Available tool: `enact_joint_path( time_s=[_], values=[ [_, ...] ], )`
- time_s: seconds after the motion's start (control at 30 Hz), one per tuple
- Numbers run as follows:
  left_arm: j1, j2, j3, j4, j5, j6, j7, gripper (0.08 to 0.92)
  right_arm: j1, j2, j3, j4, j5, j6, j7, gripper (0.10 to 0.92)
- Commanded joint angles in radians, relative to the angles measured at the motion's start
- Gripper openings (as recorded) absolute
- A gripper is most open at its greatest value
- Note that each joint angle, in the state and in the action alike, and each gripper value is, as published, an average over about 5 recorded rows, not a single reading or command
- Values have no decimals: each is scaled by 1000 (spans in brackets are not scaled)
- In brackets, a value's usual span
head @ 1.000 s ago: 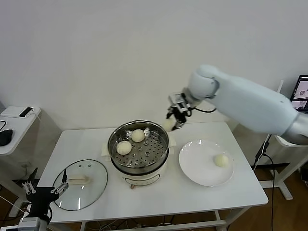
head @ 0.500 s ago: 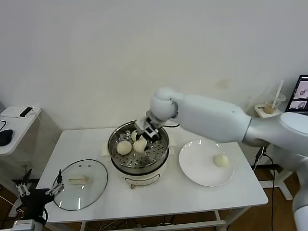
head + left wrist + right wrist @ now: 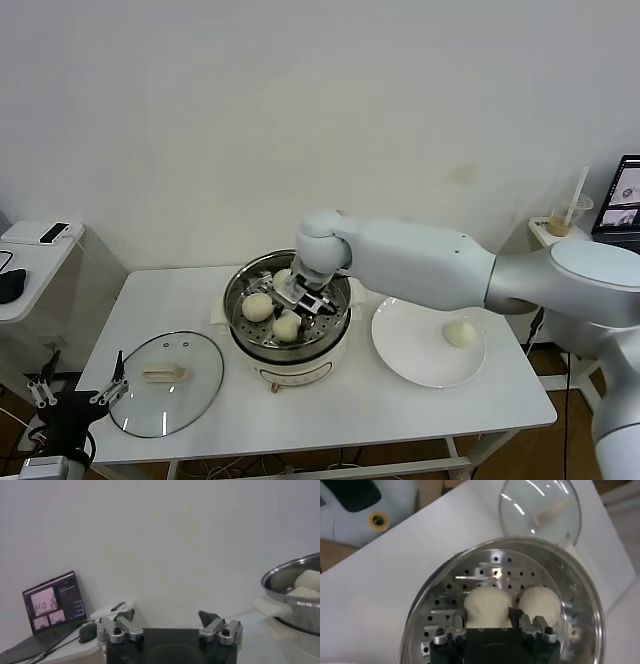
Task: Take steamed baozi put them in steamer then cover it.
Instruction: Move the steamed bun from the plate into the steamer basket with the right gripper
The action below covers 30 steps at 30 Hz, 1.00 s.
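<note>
The steel steamer stands mid-table on its cream base. My right gripper reaches down into it, shut on a steamed baozi that sits low over the perforated tray. In the right wrist view this baozi fills the gap between the fingers. A second baozi lies beside it, and a third shows partly behind the gripper. Another baozi lies on the white plate. The glass cover lies flat at the table's front left. My left gripper is held open, almost level, above the table's height beside that corner.
A side table with a phone stands at the far left. At the far right are a laptop and a cup with a straw. The left wrist view shows the steamer's rim and a laptop.
My right gripper carried the baozi from behind the steamer's far right rim over the pot and down toward the tray's front. The left gripper drifted slightly near the table corner.
</note>
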Motion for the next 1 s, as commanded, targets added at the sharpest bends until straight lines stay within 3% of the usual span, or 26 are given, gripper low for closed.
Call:
enact_joint_path(
  time_s=[0.03,0.27,0.63,0.8,1.0],
  values=[
    [-1,2,-3,1,-2,0,0,823,-5,16,-15,-1,-21,71,-5,551],
    [-4,1,-2,1,-3,0,0,823,5,12,-20,0,-19,81,-37,567],
    [-5,3,-1,-6,-3,3,0,823,34,-3,5,-13,18,84,-23,813],
    [-7,13,-5,-1,-3,3,0,823,51,-20,46,-28,33,43,-16,822],
    [-14,32,-5,20,-13,6,2,823,89,-93,132,-32,47,-140,-59,823]
  ],
)
